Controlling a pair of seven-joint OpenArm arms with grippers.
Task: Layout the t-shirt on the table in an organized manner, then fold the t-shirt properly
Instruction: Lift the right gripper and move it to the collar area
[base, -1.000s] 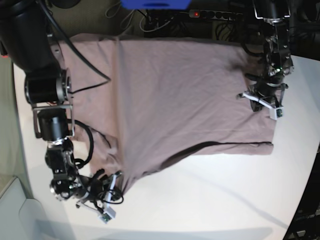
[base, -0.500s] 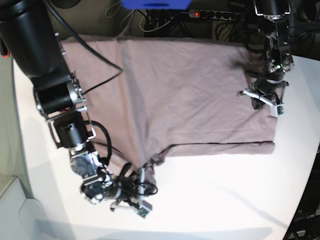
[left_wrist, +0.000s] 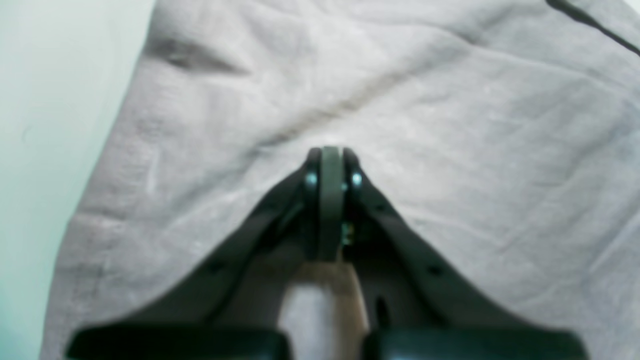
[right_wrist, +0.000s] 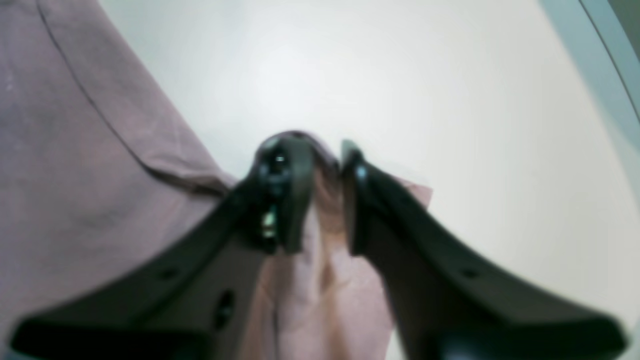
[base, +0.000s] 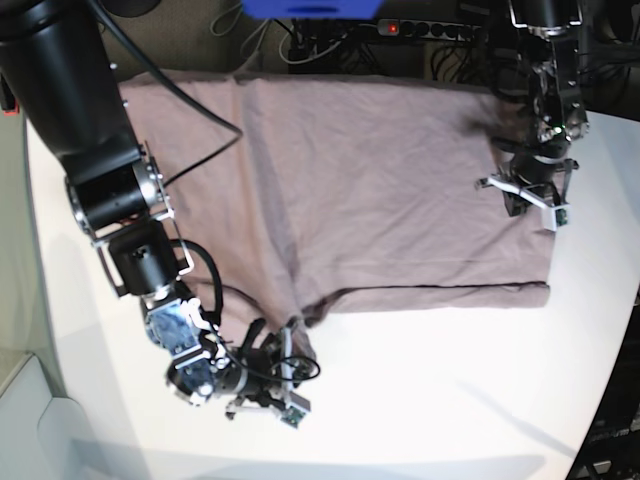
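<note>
A: Where's the t-shirt (base: 380, 190) rn?

B: Spread out on the white counter (base: 440, 390), long way running from one arm to the other. One corner of it pokes out right between the right fingers (right_wrist: 295, 200), w/ the rest of the cloth off to one side of them and bare counter on the other side and ahead.

A: So the right gripper (base: 268, 385) has it?

B: Sort of. Its fingers are partway open, w/ a gap, and a bunched bit of pink cloth sits in that gap. Can't tell if it's pinched or just lying there, looks loose imo.

A: And the left gripper (base: 533, 195)?

B: Its fingers (left_wrist: 330, 170) are shut tight, tips together, held up over flat cloth. Nothing seems caught btw them. Shirt is all around them, w/ the shirt's edge near on one side.

A: Which arm's closer to the messy bit?

B: The right one. That corner by its fingers is crumpled, so I think it needs pulling out flat next.
</note>
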